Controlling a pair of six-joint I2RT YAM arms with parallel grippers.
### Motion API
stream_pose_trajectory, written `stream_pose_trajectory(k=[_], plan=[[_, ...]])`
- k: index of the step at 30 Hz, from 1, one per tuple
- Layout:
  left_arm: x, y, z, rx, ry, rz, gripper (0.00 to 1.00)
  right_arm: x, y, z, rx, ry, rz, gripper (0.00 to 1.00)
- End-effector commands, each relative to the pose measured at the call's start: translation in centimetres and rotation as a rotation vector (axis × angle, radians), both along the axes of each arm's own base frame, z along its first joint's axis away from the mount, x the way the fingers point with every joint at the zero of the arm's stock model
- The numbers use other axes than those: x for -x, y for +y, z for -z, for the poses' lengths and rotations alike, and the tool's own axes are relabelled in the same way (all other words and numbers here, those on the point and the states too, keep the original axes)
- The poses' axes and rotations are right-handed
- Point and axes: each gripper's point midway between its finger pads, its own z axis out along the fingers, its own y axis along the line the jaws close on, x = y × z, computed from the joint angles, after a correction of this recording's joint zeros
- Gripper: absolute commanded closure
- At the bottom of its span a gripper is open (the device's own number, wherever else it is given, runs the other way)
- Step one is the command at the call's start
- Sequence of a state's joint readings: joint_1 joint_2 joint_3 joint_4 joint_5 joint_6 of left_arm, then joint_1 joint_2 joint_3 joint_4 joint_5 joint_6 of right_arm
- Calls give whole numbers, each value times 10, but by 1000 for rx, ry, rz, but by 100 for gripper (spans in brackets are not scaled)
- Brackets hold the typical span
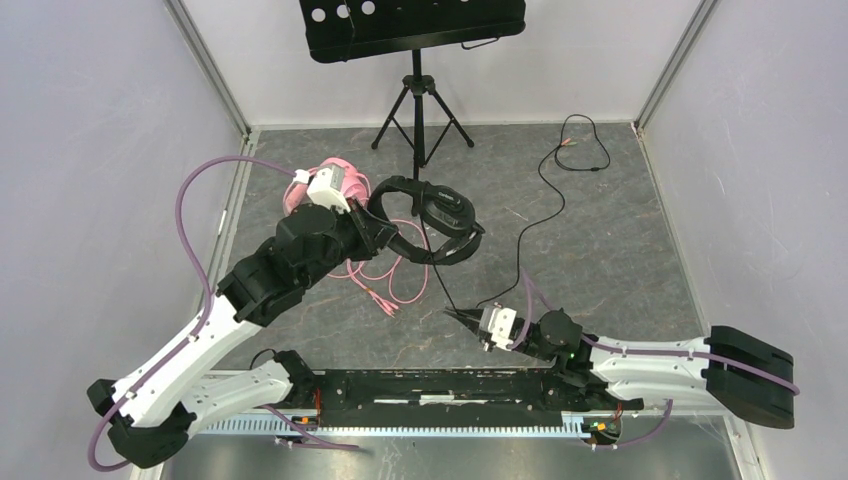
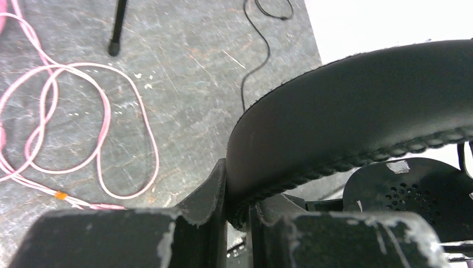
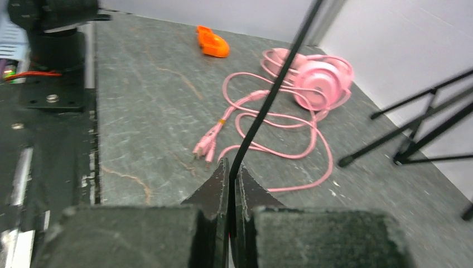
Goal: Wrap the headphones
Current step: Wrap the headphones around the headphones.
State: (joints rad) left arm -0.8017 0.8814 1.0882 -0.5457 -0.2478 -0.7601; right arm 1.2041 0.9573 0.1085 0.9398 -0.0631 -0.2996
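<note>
Left arm: reaches from the near left corner forward and inward, with the wrist turned toward the middle of the surface.
Left hand (image 1: 374,222): closed narrowly on the padded headband (image 2: 362,111) of the black headphones (image 1: 440,215), which it holds up off the surface.
Right arm: lies low along the near edge, with the forearm pointing left.
Right hand (image 3: 231,174): fingers pressed together on the thin black cable (image 1: 540,205), pinched partway along its length.
Surface (image 1: 620,270): a dark grey, scratched, stone-patterned slab.
Room: pale walls (image 1: 90,150) on three sides, and a black music stand (image 1: 415,25) on a tripod at the far edge.
Black headphones: near the centre, just right of the left wrist. Their cable drops to the right hand, then trails away to a loop at the far right.
Pink headphones (image 3: 321,78): lying on the surface at the far left, partly hidden under the left wrist in the overhead view.
Pink cable (image 1: 390,282): in loose loops between the two hands, touched by neither.
</note>
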Motion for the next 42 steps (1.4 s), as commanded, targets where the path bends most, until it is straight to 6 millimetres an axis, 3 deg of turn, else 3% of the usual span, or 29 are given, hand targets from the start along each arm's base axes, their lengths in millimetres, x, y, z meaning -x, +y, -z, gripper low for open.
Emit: stream_pose_trajectory(k=[1,11,15,16,21,26,27,35,39,42], plan=[[20,-11,-60,136,-107,135,98,-28,-26,0,-30,0,203,100],[83,-23,-34,63,-14,471,98,-62,-69,-26,-98,-125,477,100],[87,-11,-18,-78,-24,507,98,-74,-96,-52,-208,-161,626,98],[90,-10,-15,-105,-24,528,98,-76,-106,-47,-211,-168,658,97],[93,-12,-1,-186,11,598,98,-79,-131,-77,-305,-242,764,89],[96,-17,11,-218,22,661,98,-83,-132,-85,-277,-303,801,87],[96,-18,13,-225,22,672,98,-85,-130,-95,-299,-309,809,87],[99,-22,33,-305,19,783,98,-91,-134,-99,-308,-330,837,85],[96,-22,47,-363,29,812,98,-95,-124,-99,-290,-317,798,86],[91,-21,57,-406,21,825,98,-99,-109,-98,-256,-286,746,92]])
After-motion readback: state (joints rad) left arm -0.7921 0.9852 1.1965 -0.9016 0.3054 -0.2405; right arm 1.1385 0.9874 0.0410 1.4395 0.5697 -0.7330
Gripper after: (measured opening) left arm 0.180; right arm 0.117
